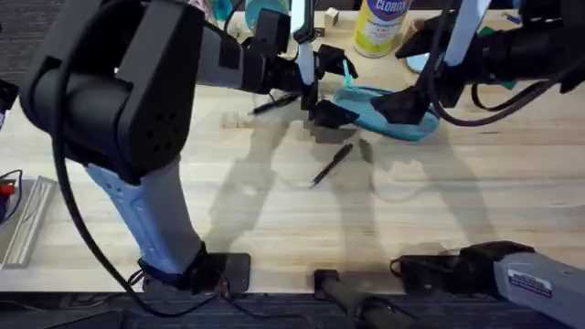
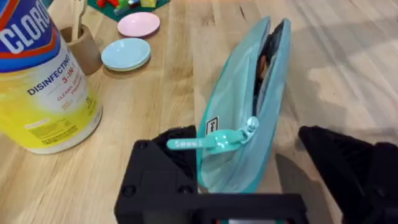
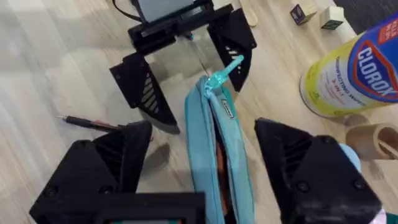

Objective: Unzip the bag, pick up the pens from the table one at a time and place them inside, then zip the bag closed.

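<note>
Bag (image 2: 245, 118) between both spread end effectors, left (image 2: 267, 180), right (image 3: 205, 180), neither clamping.

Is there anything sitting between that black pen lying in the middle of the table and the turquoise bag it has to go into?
Nothing visible: bare table lies between the pen and the bag, though both pincers crowd the bag.

The turquoise bag (image 3: 214, 146) stands on edge between the right gripper's (image 3: 205, 180) spread fingers, zipper up. Beyond it the left gripper (image 3: 186, 68) straddles the zip pull (image 3: 222, 73). Two black pens lie on the table (image 3: 50, 56) nearby, a Clorox canister (image 3: 354, 68) off to the side.
</note>
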